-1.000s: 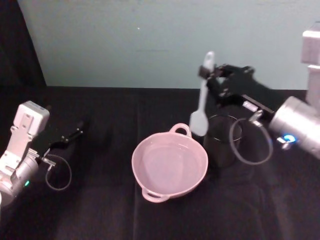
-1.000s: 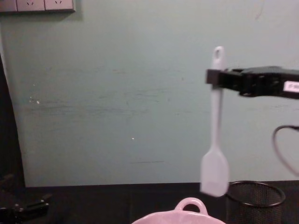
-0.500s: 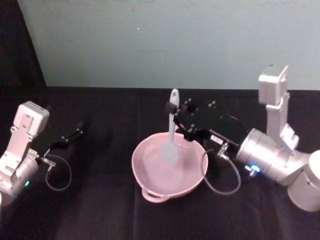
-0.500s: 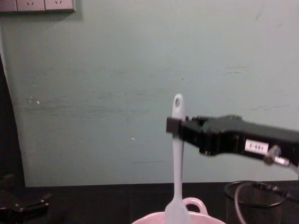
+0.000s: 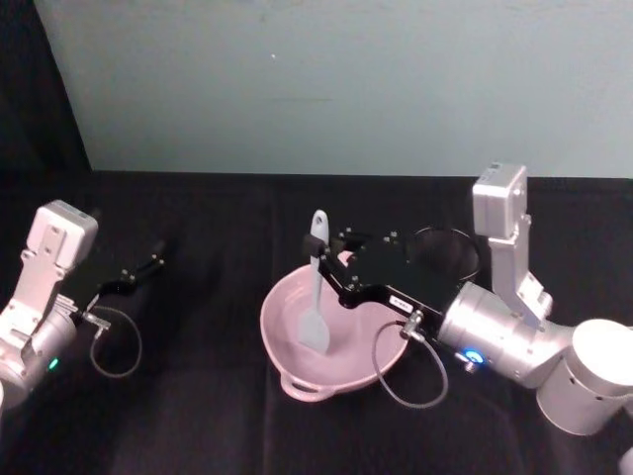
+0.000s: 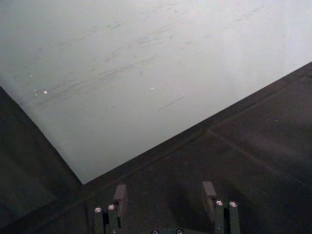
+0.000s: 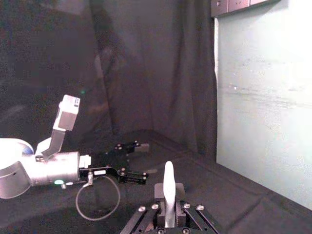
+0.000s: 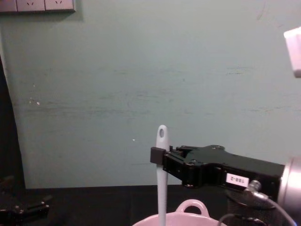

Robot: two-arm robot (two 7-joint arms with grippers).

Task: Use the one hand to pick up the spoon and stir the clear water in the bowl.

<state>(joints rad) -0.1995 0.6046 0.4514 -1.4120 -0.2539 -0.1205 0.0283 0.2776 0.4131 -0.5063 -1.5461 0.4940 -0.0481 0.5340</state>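
Black cloth is covering the table. One spoon is standing upright, its blade dipping into the one bowl, with the right gripper pinching its handle high up. Sweeping too wide is risking shoving the bowl or slopping water. One mesh cup is standing behind, and the left gripper is idling, spread, at the left.

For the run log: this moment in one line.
right gripper: shut on spoon | spoon: upright, blade in bowl | left gripper: idle, open, left

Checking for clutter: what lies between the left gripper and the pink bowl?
Head view: bare black cloth between the black left gripper and the pale pink round bowl.
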